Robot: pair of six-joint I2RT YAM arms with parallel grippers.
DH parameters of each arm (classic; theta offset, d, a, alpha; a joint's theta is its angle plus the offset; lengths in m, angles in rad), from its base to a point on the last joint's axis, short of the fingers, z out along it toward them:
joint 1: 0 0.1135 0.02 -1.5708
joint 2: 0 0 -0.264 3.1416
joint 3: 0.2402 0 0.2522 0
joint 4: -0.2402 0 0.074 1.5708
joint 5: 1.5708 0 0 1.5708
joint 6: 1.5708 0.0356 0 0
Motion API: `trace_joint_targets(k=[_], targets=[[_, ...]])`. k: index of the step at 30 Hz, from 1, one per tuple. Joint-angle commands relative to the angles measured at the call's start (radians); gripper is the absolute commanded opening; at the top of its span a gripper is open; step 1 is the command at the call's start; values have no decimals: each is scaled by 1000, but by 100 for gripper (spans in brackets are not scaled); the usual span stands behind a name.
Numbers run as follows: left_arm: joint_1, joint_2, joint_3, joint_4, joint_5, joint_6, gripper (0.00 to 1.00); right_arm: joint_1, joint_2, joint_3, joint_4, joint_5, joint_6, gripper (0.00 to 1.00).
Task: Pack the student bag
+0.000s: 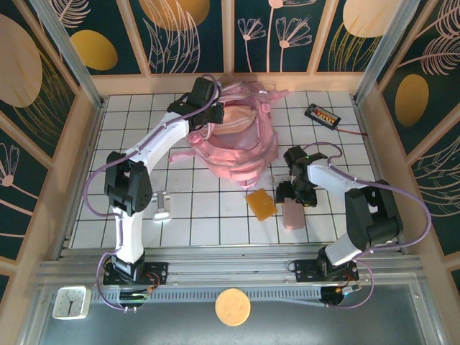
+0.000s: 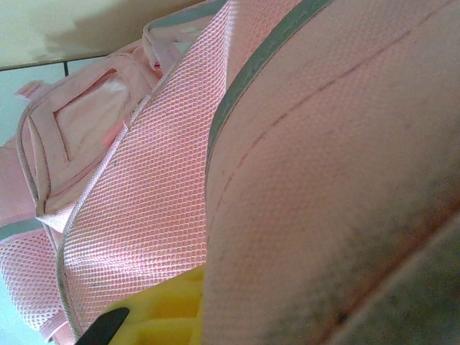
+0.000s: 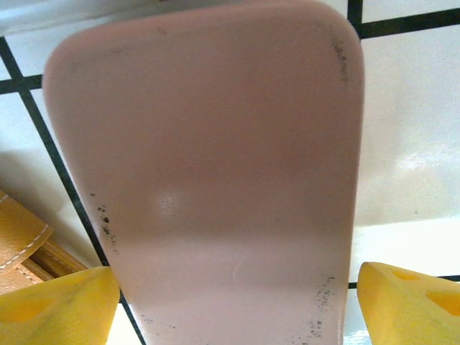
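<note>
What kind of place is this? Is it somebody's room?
Probably a robot practice booth, not a bedroom. A left arm and a right arm are bolted to a metal rail at a white gridded table, boxed in by leaf-patterned wall panels. The student bag lies on the table.

Left arm (image 1: 154,140) stretched forward, jaws closed; right arm (image 1: 338,180) folded, jaws spread wide.
</note>
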Motion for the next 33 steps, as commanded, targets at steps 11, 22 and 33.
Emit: trace_joint_targets(k=[11, 22, 33], targets=[[1, -61, 0, 62, 46, -7, 0, -3, 59, -2, 41, -18, -14, 80], [3, -56, -1, 74, 68, -18, 0, 13, -105, 135, -120, -64, 38, 68], [3, -84, 0, 95, 123, -70, 0, -37, -65, 315, 409, -497, 442, 67]])
